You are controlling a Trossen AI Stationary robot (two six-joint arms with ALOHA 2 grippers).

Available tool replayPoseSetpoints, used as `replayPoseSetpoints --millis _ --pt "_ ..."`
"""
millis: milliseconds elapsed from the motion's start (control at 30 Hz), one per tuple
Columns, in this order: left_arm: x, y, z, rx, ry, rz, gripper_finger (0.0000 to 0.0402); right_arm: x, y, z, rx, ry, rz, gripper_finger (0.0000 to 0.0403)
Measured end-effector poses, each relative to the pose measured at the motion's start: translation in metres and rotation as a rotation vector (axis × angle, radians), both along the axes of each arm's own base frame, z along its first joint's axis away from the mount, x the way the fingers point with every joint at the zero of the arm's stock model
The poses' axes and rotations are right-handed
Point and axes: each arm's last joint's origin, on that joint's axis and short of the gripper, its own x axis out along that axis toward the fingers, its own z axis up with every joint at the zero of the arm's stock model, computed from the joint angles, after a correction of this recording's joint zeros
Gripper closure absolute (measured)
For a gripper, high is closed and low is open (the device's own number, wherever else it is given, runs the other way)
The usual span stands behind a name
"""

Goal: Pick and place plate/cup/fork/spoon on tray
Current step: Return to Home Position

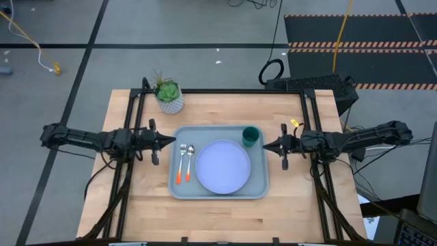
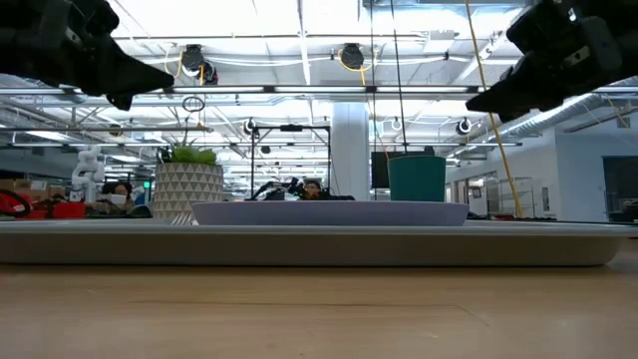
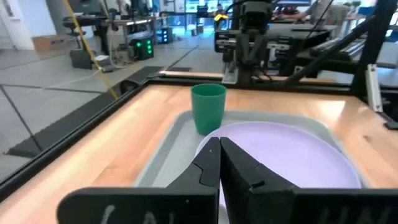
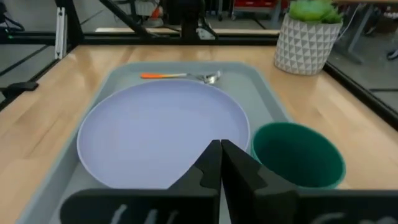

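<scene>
Tray (image 1: 257, 186) holds plate (image 1: 223, 167), cup (image 1: 250, 136), fork (image 1: 180, 164), spoon (image 1: 189, 162); pot (image 1: 169, 99) beyond its far-left corner. Left gripper (image 1: 173, 142), right gripper (image 1: 265, 145) flank it, fingers together.

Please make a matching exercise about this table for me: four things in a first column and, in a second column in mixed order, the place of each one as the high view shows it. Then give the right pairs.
Things
1. plate
2. cup
3. fork and spoon
4. potted plant

Places in the high view
A. on the bare table, outside the tray, beyond its upper left corner
B. in the tray's upper right corner
C. side by side along the tray's left edge
D. in the middle of the tray

Pairs: 1-D, 2-B, 3-C, 4-A
</scene>
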Motion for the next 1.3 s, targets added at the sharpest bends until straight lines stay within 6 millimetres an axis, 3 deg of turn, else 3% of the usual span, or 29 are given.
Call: replayPoseSetpoints --millis 200,367,633,767,1300 --pt "-0.005 0.001 -0.003 -0.010 -0.006 0.005 0.0400 -0.009 -0.001 0.000 0.023 0.020 -0.009 0.0403" --pt "-0.011 0.001 -0.022 -0.016 -0.143 0.002 0.0400 -0.018 -0.002 0.003 0.053 -0.026 -0.014 0.0403" --pt "-0.019 0.001 -0.017 0.016 -0.227 -0.043 0.0399 -0.028 -0.001 -0.030 0.105 -0.118 0.032 0.0403" --pt "-0.022 0.001 -0.014 0.036 -0.265 -0.070 0.0400 -0.033 -0.002 -0.020 0.116 -0.250 0.041 0.0403" --pt "-0.025 0.001 -0.020 0.013 -0.216 -0.068 0.0398 -0.049 -0.003 -0.022 0.111 -0.183 0.063 0.0403"
